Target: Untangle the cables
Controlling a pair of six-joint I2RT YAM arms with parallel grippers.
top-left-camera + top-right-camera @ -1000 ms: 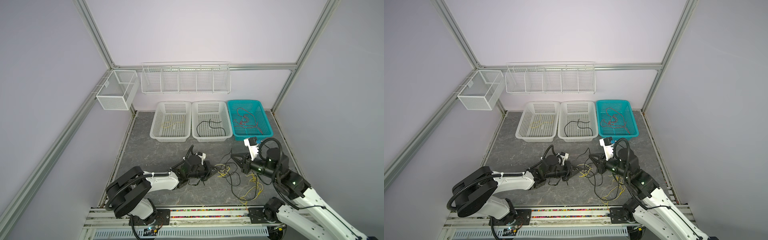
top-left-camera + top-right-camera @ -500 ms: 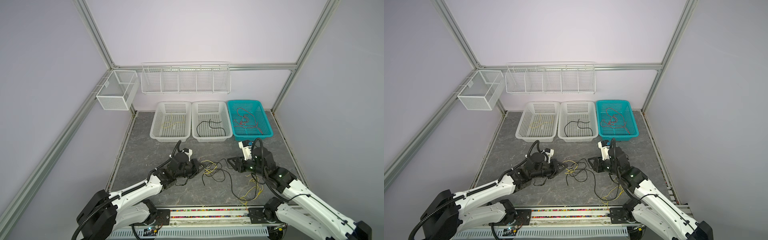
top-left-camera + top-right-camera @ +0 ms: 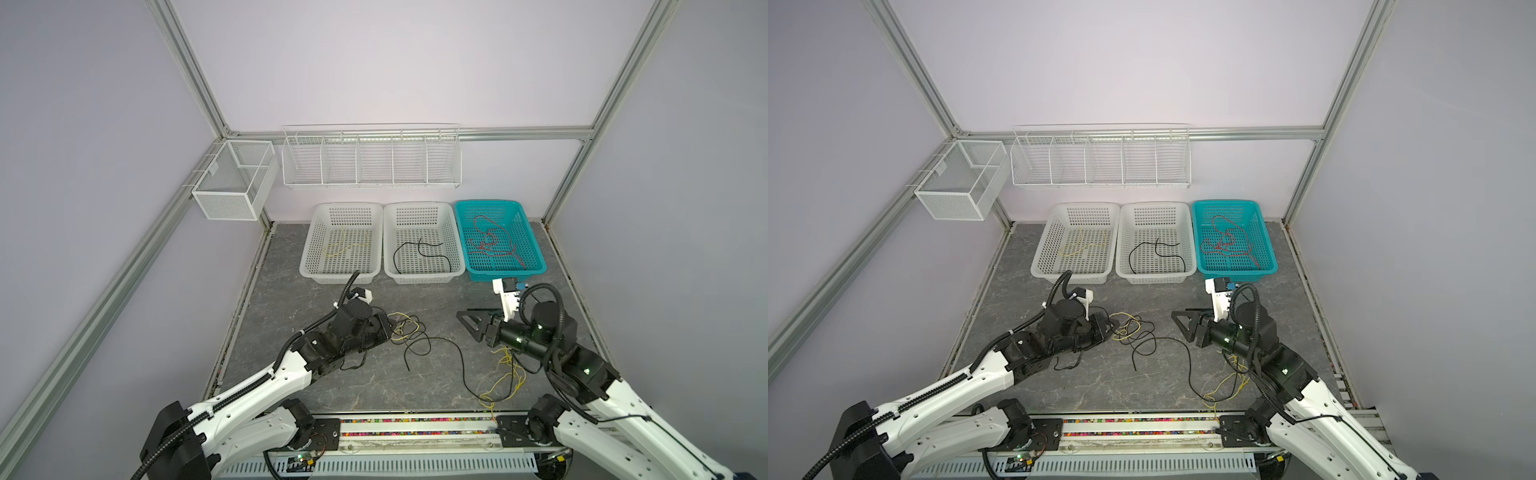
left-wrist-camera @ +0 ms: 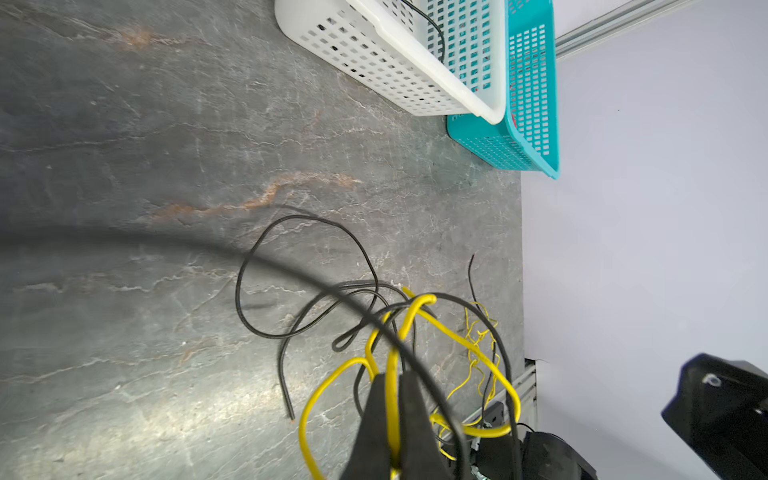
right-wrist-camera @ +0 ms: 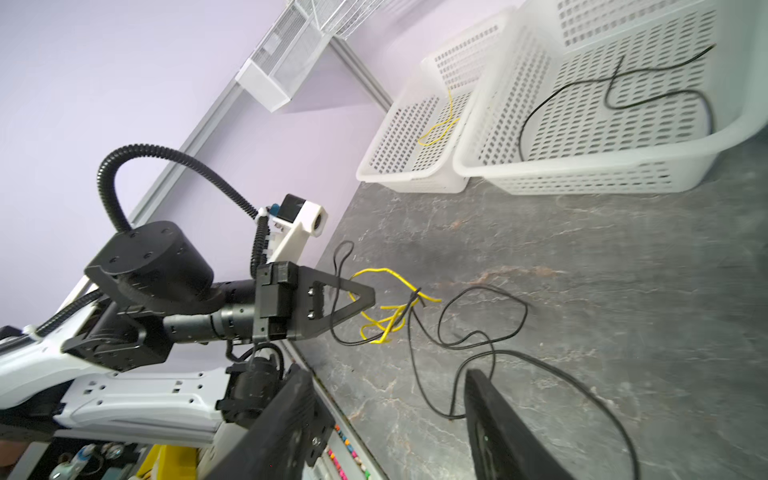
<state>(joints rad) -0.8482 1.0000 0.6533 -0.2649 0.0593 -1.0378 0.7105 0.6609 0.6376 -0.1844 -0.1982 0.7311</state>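
The left gripper (image 4: pixel 392 380) is closed to its narrowest setting and pinches a yellow cable (image 4: pixel 424 298) between its fingertips, low over the grey table (image 3: pixel 282 316). The yellow cable forms several loops just beyond the fingertips, and loops of a black cable (image 4: pixel 236 291) cross them there. In both top views the black cable runs from this knot across the table toward the right arm, where it meets a thinner yellow cable (image 3: pixel 507 359) lying in a loose tangle beside that arm. The right gripper (image 3: pixel 467 322) faces the knot from well apart; its fingers (image 5: pixel 291 415) are spread wide and hold nothing. Three baskets stand in a row at the rear of the table: the left white basket (image 3: pixel 347 206) contains a second yellow cable (image 3: pixel 345 249), the middle white basket (image 3: pixel 417 205) a second black cable (image 3: pixel 419 249), and the teal basket (image 3: pixel 488 203) red cables (image 3: pixel 488 241).
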